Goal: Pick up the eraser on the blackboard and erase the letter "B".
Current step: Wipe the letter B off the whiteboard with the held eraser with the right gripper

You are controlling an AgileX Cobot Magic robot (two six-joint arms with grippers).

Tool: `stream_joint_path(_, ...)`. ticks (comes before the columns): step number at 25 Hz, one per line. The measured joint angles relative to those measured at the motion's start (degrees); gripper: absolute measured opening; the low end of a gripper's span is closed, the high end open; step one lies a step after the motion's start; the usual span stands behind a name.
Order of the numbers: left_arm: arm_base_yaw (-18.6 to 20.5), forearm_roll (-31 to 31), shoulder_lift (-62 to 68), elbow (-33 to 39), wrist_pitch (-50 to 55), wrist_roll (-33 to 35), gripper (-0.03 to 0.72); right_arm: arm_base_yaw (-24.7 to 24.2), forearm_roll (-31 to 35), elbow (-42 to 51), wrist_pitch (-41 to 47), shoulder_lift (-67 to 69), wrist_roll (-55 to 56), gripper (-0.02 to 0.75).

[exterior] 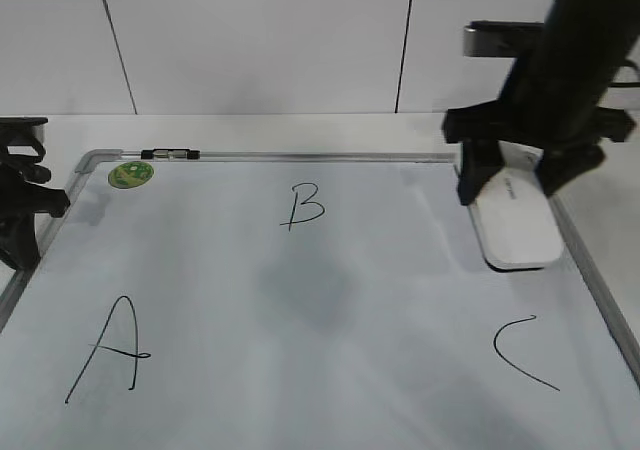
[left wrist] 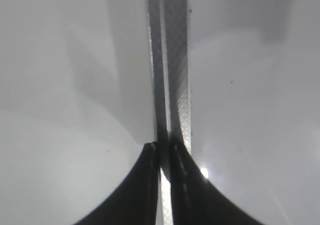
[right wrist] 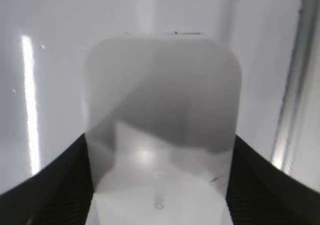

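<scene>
The white eraser [exterior: 520, 232] lies at the right side of the blackboard [exterior: 350, 310], near its right frame. My right gripper [exterior: 512, 182] has a finger on each long side of the eraser and is shut on it. In the right wrist view the eraser [right wrist: 160, 110] fills the space between the two black fingers [right wrist: 160, 185]. I cannot tell whether it is lifted off the board. The black letter "B" [exterior: 303, 207] is at the upper middle of the board, well left of the eraser. My left gripper [exterior: 22, 208] is shut and empty at the board's left edge, above the frame [left wrist: 175, 60].
A large "A" [exterior: 110, 355] is at the lower left and a curved "C" [exterior: 522, 350] at the lower right. A round green sticker [exterior: 130, 174] and a small black-and-silver clip [exterior: 170, 154] sit at the top left frame. The right frame [right wrist: 295, 85] runs close beside the eraser.
</scene>
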Motion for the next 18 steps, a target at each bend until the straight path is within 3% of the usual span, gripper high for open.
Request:
stream_joint_path(6, 0.00, 0.00, 0.00, -0.01, 0.22, 0.00, 0.020, 4.46, 0.00, -16.45, 0.05, 14.49, -1.15, 0.531)
stream_joint_path(18, 0.00, -0.15, 0.00, -0.11, 0.56, 0.00, 0.019, 6.21, 1.47, -39.49, 2.43, 35.73, -4.38, 0.530)
